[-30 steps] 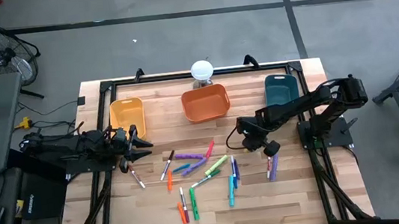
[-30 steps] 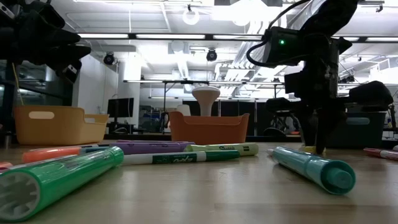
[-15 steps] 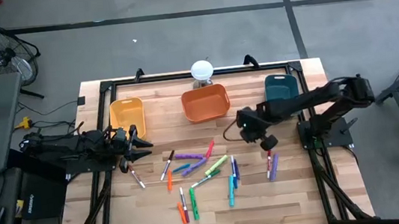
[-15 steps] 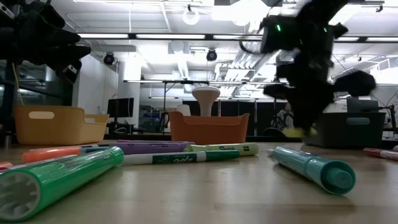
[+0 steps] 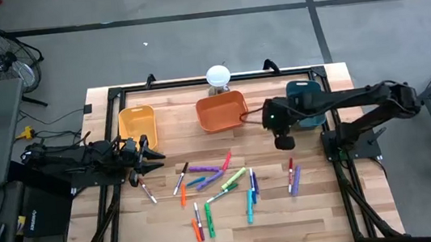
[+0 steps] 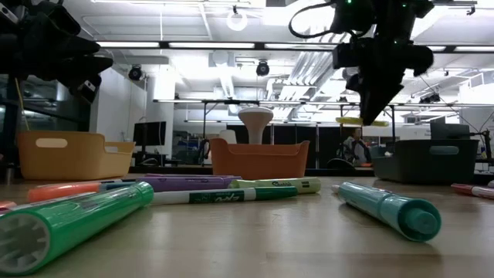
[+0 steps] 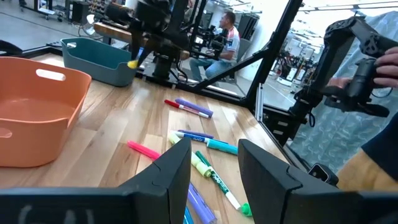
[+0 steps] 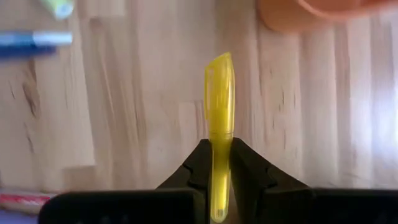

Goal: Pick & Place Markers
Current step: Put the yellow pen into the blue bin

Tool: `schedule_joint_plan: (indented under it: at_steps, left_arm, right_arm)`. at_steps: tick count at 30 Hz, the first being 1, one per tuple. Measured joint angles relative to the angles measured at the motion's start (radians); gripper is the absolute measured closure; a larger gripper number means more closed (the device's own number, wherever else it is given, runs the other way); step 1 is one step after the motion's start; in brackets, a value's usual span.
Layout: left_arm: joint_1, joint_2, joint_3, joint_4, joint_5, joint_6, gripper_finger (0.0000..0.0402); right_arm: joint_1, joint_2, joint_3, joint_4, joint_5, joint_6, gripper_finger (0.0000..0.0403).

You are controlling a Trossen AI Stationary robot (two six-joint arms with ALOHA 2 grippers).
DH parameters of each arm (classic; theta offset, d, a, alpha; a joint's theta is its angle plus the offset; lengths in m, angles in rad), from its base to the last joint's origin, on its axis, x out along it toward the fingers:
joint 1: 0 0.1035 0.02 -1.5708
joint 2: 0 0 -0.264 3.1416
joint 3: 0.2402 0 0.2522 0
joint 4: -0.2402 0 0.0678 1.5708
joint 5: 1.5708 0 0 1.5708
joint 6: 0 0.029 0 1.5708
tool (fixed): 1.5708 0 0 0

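1. The right tool [image 8: 219,163] is clamped on a yellow marker [image 8: 219,118] and hangs above the desk [image 5: 323,206], between the orange bin [image 5: 222,111] and the teal bin [image 5: 304,95].
2. In the low view the yellow marker lies level in the tool, clear of the desk.
3. The left tool [image 5: 153,156] waits at the desk's left edge, just beside the yellow bin [image 5: 136,123], its fingers [image 7: 169,180] apart with nothing between them.
4. The other markers [image 5: 213,188] lie scattered mid-desk in front of the bins; a red and a purple one [image 5: 293,177] lie apart to the right.
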Motion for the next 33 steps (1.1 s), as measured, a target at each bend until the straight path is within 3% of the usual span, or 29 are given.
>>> schedule_joint_plan:
  at_steps: [13, 33]
  left_arm:
    - [0.0, 0.0, 0.0, 0.0, 0.0, 0.0, 0.027]
    - [0.0, 0.0, 0.0, 0.0, 0.0, 0.0, 0.027]
  right_arm:
    - [-0.142, -0.035, 0.0, -0.103, -0.126, 0.458, 0.0374]
    - [-0.571, -0.113, -0.005, -0.215, -0.062, 0.531, 0.0374]
